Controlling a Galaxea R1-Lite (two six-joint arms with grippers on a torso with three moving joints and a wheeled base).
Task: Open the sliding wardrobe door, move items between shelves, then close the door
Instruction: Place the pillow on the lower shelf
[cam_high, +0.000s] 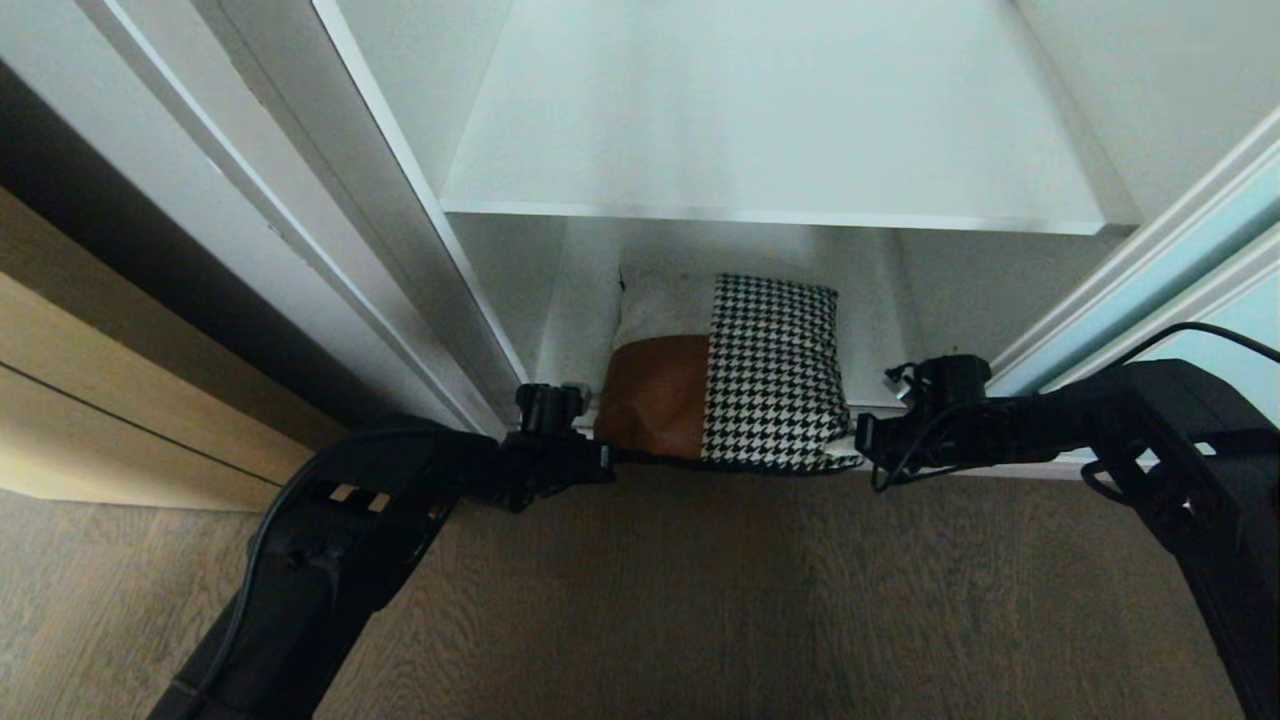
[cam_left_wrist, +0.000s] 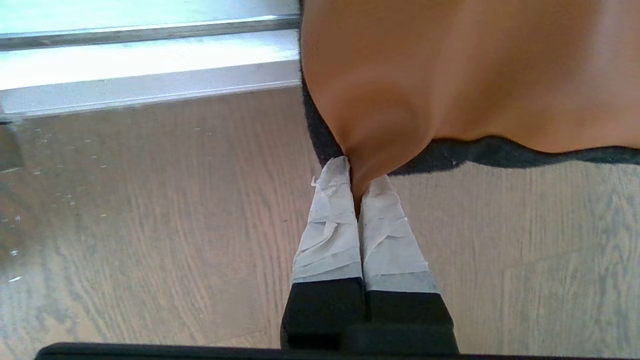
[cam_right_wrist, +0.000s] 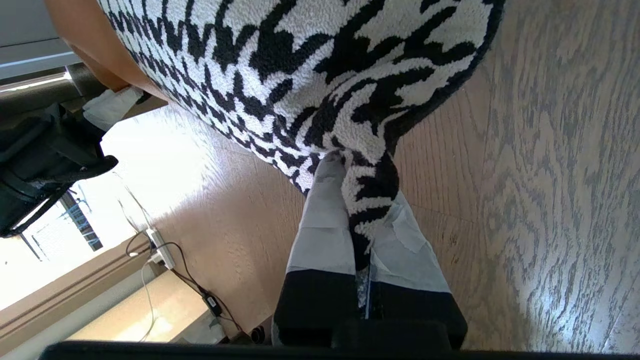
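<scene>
Folded bundle, rust-brown, houndstooth and pale panels, black edging: centre frame, lower shelf front edge. Sliding door: right edge, open.

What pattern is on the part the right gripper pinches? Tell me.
Black-and-white houndstooth, clearest in the right wrist view, where the right gripper is shut on it.

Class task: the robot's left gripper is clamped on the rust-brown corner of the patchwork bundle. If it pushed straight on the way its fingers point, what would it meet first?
The left gripper would press straight into the rust-brown, houndstooth and black-edged bundle it already pinches; nothing else lies ahead of it, though depth beyond is unclear.
</scene>
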